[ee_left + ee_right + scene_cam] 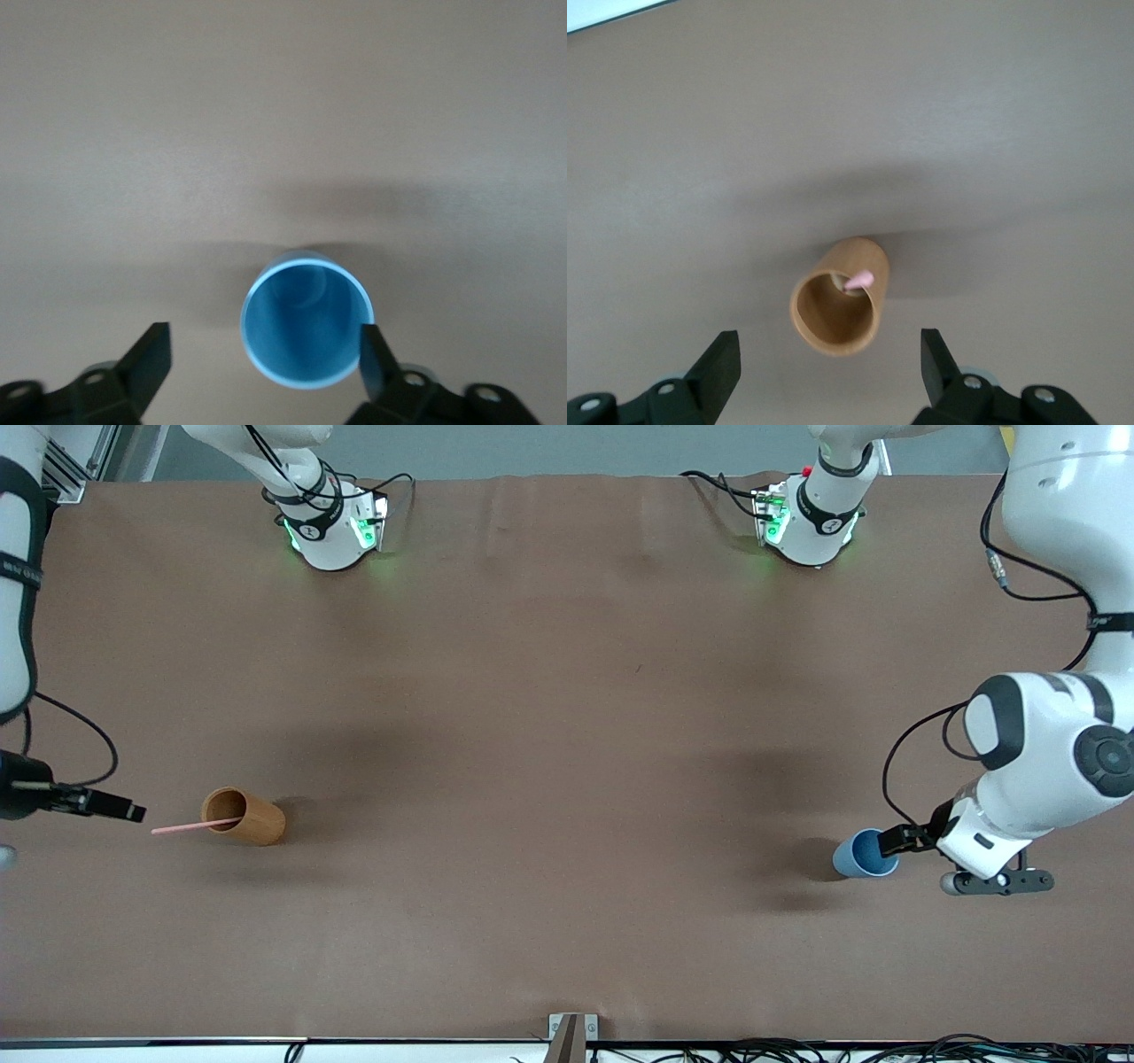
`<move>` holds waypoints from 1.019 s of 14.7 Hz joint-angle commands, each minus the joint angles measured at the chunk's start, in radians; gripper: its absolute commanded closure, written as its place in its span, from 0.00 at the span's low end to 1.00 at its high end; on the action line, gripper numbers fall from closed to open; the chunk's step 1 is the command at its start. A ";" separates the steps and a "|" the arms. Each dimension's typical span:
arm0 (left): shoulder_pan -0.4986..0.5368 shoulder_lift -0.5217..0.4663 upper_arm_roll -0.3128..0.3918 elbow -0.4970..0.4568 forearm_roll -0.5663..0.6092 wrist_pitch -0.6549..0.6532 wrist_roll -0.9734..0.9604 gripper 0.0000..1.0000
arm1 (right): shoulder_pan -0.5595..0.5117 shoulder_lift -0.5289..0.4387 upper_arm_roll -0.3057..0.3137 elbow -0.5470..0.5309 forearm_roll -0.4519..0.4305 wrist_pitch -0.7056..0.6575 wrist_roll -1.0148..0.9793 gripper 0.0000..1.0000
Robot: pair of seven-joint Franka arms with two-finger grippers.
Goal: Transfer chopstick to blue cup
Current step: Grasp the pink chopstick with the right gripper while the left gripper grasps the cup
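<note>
At the lower left of the front view an orange-brown wooden holder (244,816) stands on the brown table (567,717), toward the right arm's end. A pale pink chopstick (184,827) rests in it, leaning out past the rim. The right gripper (111,805) sits at the left edge of that view, close to the chopstick's free tip but not touching it. In the right wrist view its fingers (719,365) are spread wide apart, with the holder (839,307) between them and the pink tip (859,281) showing at the rim.

At the lower right of the front view the blue cup (865,855) stands upright toward the left arm's end, well apart from the holder. The left gripper (902,838) is right at its rim. In the left wrist view the fingers (379,361) are spread; one lies at the edge of the cup (306,320), though I cannot tell whether it touches, and the other stands clear.
</note>
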 commanded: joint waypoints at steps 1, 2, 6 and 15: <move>0.003 0.027 -0.001 0.014 0.021 0.020 0.014 0.18 | -0.012 0.061 -0.005 0.036 0.068 -0.005 -0.001 0.17; 0.002 0.041 0.000 0.013 0.019 0.022 0.013 0.21 | -0.012 0.074 -0.007 0.035 0.068 -0.005 -0.001 0.20; 0.006 0.061 0.000 0.011 0.021 0.023 0.014 0.26 | -0.015 0.086 -0.012 0.022 0.070 -0.005 0.001 0.33; 0.017 0.086 0.000 0.008 0.021 0.022 0.014 0.74 | -0.022 0.130 -0.012 0.022 0.070 0.068 0.036 0.44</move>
